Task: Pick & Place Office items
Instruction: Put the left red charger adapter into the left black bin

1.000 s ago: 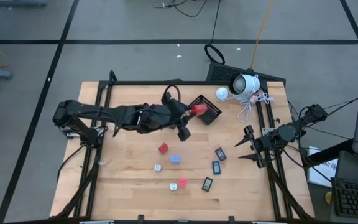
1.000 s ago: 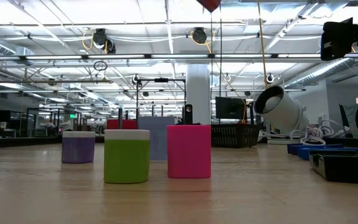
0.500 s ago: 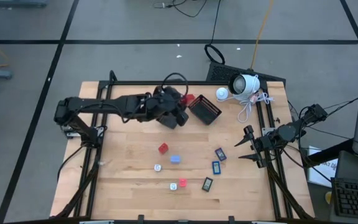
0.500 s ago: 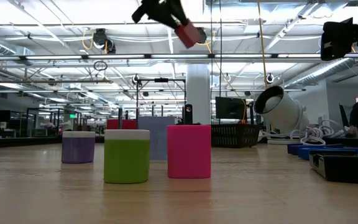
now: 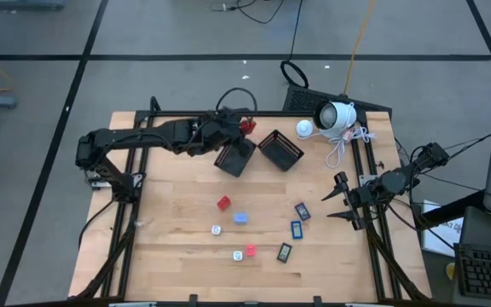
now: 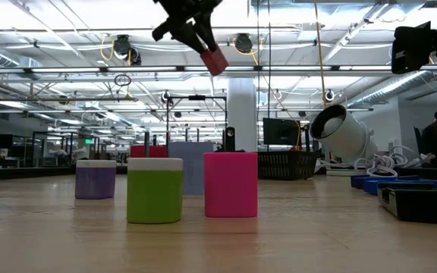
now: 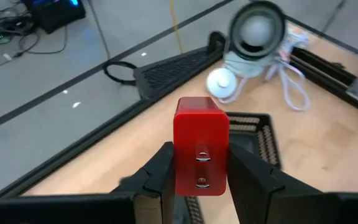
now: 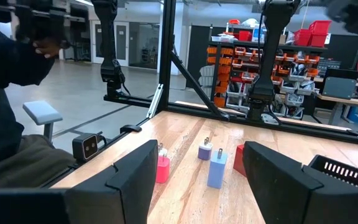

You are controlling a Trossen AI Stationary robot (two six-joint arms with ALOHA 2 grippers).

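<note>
My left gripper [image 5: 242,130] is shut on a red block [image 7: 201,134] with two small metal prongs on its face, high above the table's far middle; it also shows in the low view [image 6: 213,61]. It hangs just beyond the far edge of the left black mesh basket [image 5: 234,156]. On the table lie a red block [image 5: 223,203], a pale blue block [image 5: 240,217], another red piece [image 5: 251,251], small white bits [image 5: 216,229] and dark blue-faced rectangles [image 5: 296,228]. My right gripper [image 8: 197,186] is open and empty at the table's right edge [image 5: 348,194]. My left gripper pinches the red block's two opposite narrow sides [image 7: 180,168] between its two fingers [image 7: 160,171]. The block's end sticks out past the fingertips. In the low view the fingers slant downward. The block is lifted clear of the table and baskets.
A second black mesh basket [image 5: 281,150] stands right of the first. A white lamp [image 5: 335,115] with its cable sits at the far right corner. Black frame rails [image 5: 135,196] run along the left and right sides. A person in dark clothes [image 8: 5,81] shows beyond the table.
My left gripper, still shut on the red block, has swung from above the right basket toward the table's left and far edge. It now sits beyond the left basket's far side. The block has stayed clear of everything.
</note>
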